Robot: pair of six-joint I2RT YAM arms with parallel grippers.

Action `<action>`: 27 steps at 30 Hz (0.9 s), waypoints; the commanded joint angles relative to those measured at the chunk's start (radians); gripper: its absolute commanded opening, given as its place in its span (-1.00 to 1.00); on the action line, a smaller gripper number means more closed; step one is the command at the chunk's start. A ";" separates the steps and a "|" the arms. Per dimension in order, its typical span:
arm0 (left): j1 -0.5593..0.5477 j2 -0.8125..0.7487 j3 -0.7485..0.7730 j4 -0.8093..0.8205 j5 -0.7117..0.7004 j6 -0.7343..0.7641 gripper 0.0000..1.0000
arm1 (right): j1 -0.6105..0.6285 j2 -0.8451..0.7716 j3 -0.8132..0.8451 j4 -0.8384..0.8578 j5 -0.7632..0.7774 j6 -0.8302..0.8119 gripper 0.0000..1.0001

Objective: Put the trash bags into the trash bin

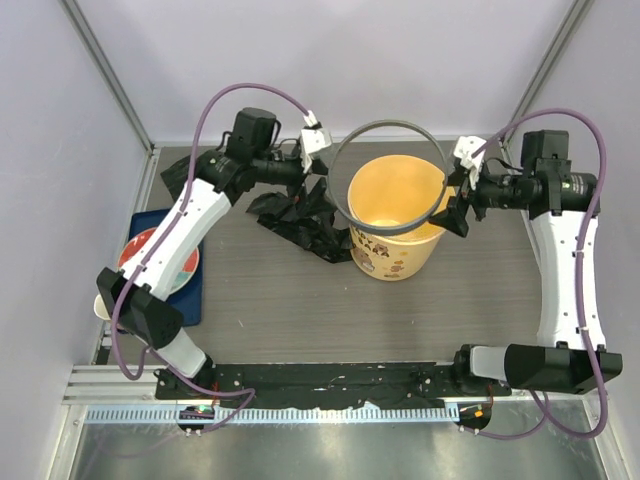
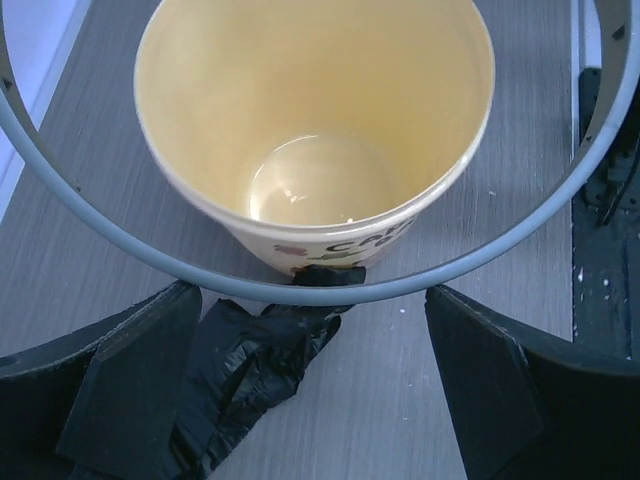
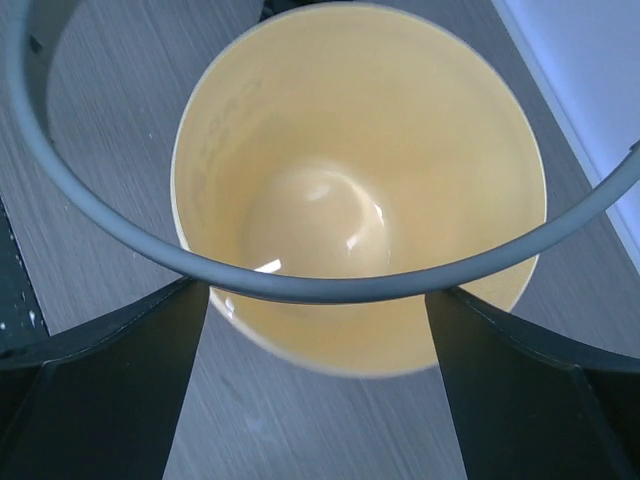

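Observation:
The cream-yellow trash bin [image 1: 396,256] stands upright mid-table and has nothing inside; it shows in the left wrist view [image 2: 300,90] and the right wrist view [image 3: 400,130]. Its dark grey rim ring [image 1: 386,124] is off the bin and hangs above it. The ring lies across the fingertips of my left gripper [image 1: 318,178] and my right gripper [image 1: 455,205]. Both are wide open, with the ring [image 2: 100,235] [image 3: 320,288] at their tips. A crumpled black trash bag [image 1: 300,225] lies on the table against the bin's left side, below my left gripper [image 2: 310,300]. My right gripper [image 3: 318,295] is over the bin's right edge.
A blue tray [image 1: 190,300] with a red-and-white plate [image 1: 160,258] sits at the left edge, and a small beige cup [image 1: 101,306] is beside it. More black film [image 1: 180,176] lies behind the left arm. Metal frame posts stand at both back corners.

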 commanded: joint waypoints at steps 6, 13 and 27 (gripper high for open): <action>0.169 -0.038 -0.093 0.394 0.013 -0.306 0.99 | 0.301 0.137 -0.016 0.572 0.046 0.490 0.92; 0.304 0.148 0.005 0.500 -0.068 -0.366 1.00 | 0.377 0.574 0.453 0.619 0.232 0.674 0.91; 0.324 0.155 -0.057 0.040 -0.151 0.040 0.96 | 0.192 0.385 0.310 0.368 0.226 0.640 0.91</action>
